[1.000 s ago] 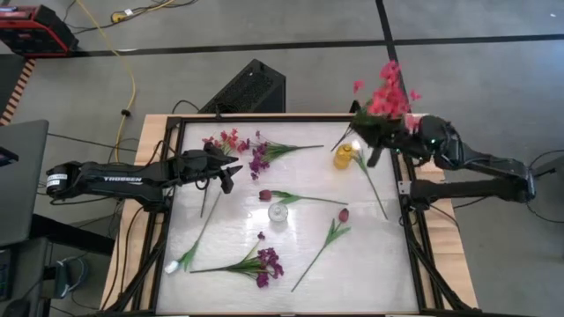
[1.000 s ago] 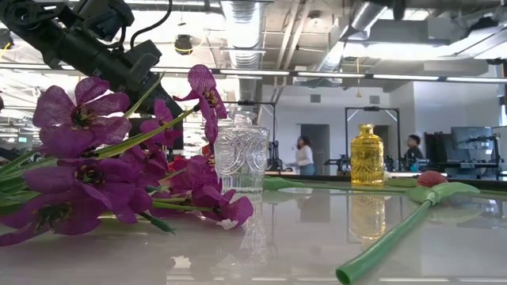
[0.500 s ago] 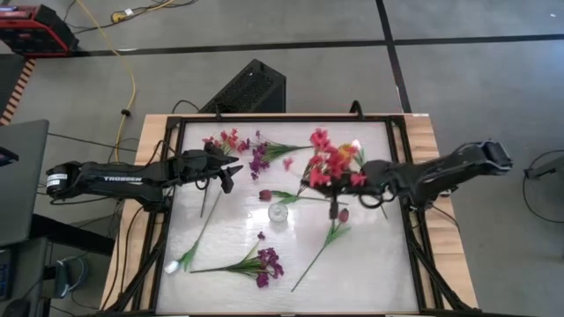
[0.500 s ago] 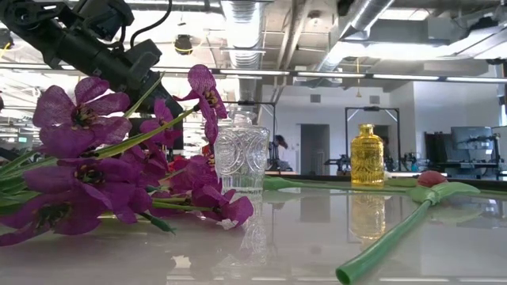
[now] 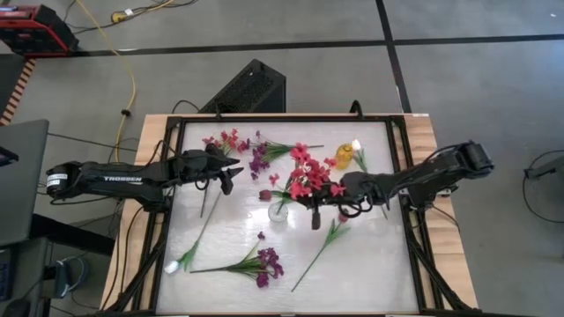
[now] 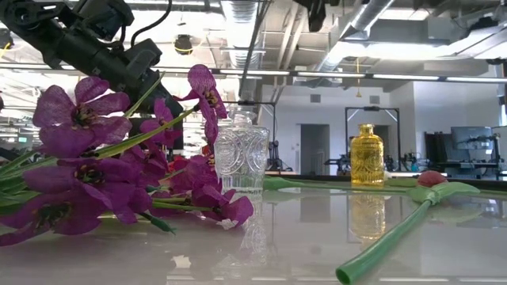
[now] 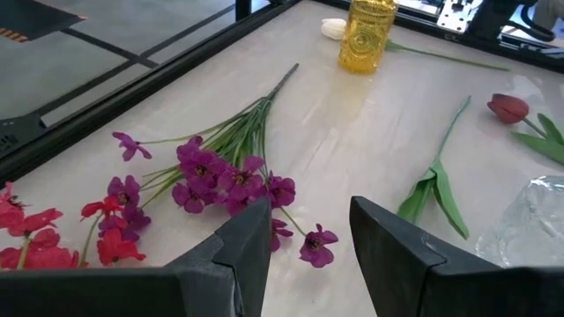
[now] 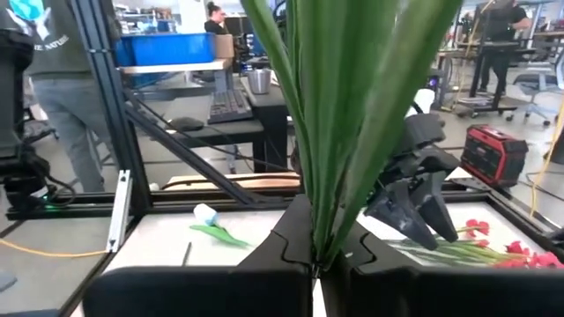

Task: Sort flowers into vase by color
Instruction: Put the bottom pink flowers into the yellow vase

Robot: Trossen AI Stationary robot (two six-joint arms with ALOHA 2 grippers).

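My right gripper is over the middle of the table, shut on a red-pink blossom bunch just right of the clear glass vase. In the right wrist view its green leaves rise from the shut fingers. My left gripper hovers open near the table's far left, above a purple cluster that lies flat. A second red-pink bunch, another purple cluster, two maroon tulips and a whitish bud also lie on the table. My right gripper pinches the red-pink bunch between its two fingers at the gathered green stalks, just below the leaves. The fingers come level from the table's right, lying across the stalks. The bunch stands upright with its blossoms above the fingers; its lower end is hidden by the gripper.
A yellow glass vase stands near the far right, with a pale bud beside it. In the low view the purple blossoms fill the near left. A black frame borders the table. People show in the room beyond.
My right arm has swung from beyond the table's far right corner toward the left and the near side, carrying the red-pink bunch past the yellow vase to beside the clear vase. The bunch has stayed upright in the shut fingers.
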